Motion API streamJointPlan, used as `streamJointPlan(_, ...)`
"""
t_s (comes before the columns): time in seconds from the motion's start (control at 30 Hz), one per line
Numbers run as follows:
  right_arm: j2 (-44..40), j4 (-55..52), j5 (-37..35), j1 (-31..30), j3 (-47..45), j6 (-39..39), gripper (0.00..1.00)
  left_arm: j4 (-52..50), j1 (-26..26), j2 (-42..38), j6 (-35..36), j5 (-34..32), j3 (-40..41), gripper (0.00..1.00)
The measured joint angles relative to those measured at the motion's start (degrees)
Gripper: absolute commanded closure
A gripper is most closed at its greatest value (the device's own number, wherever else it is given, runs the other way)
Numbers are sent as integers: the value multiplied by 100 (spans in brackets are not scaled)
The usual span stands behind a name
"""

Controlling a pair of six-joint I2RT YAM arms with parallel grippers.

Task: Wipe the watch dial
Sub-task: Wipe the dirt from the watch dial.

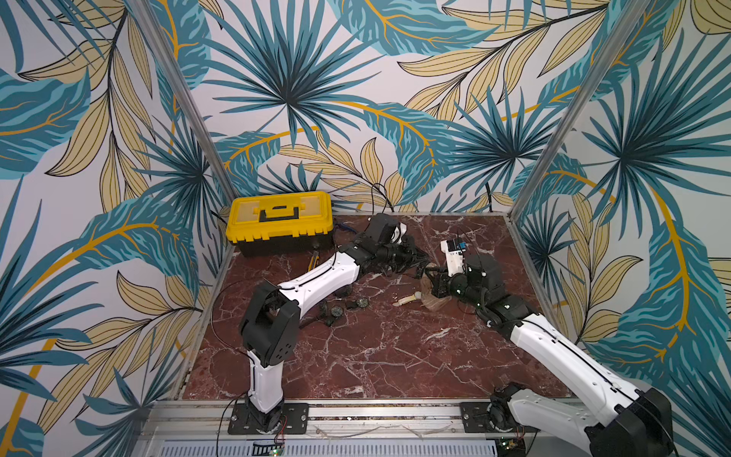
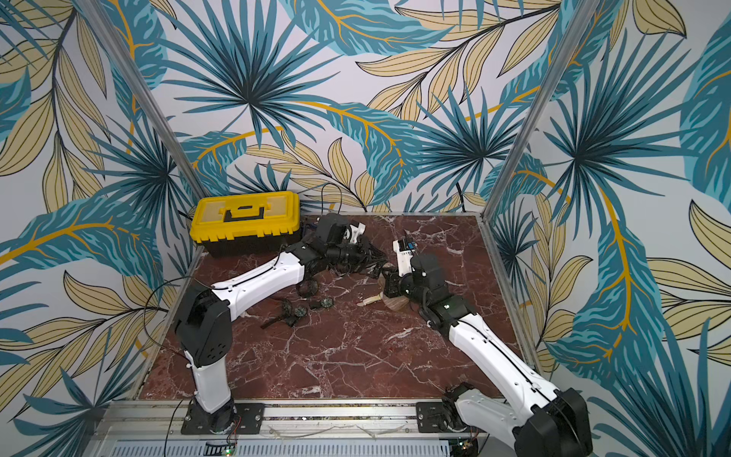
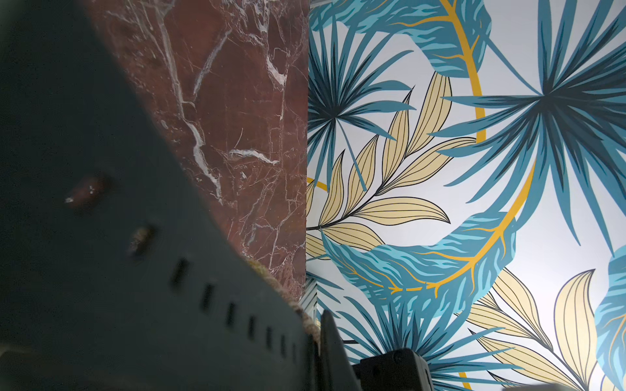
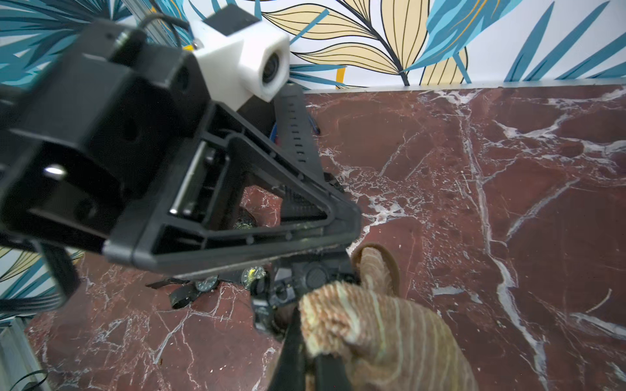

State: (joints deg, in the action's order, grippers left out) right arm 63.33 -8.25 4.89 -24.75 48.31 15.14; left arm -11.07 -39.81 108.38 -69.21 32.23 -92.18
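left gripper [image 4: 340, 237] narrow, pinching watch [image 4: 310, 279] at lower centre | right gripper [image 4: 306, 352] clamped on cloth [image 4: 379, 325] | cloth touches watch's right side

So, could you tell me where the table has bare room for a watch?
Bare: the table's front half, from the watches to the near edge, and the back right corner. Crowded: around the watches, cloth and toolbox.

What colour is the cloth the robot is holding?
The cloth is brown with thin pale stripes. It shows best in the right wrist view.
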Motion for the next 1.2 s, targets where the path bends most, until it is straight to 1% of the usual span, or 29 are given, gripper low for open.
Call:
streamJointPlan(0.13,17,-61,-122,2,-2,-83,100,-155,0,35,76,7,-190,100)
streamJointPlan(0.27,140,-223,-28,9,87,-247,100,-269,0,105,101,11,-280,100)
streamJointPlan(0.4,330,-472,376,81,175,-433,100,-439,0,214,111,35,-317,100)
streamJointPlan(0.63,538,-675,1333,140,247,-553,100,-599,0,269,181,155,-365,100)
streamJointPlan(0.73,522,-614,1502,181,221,-476,100,-616,4,269,186,221,-365,100)
streamJointPlan(0.83,417,-352,1495,186,50,-286,100,-592,9,269,186,264,-365,100)
streamJointPlan(1.0,79,461,1165,162,-442,101,100,-321,9,262,173,273,-365,100)
streamJointPlan(1.2,31,925,988,149,-527,400,100,-2,15,212,173,258,-365,100)
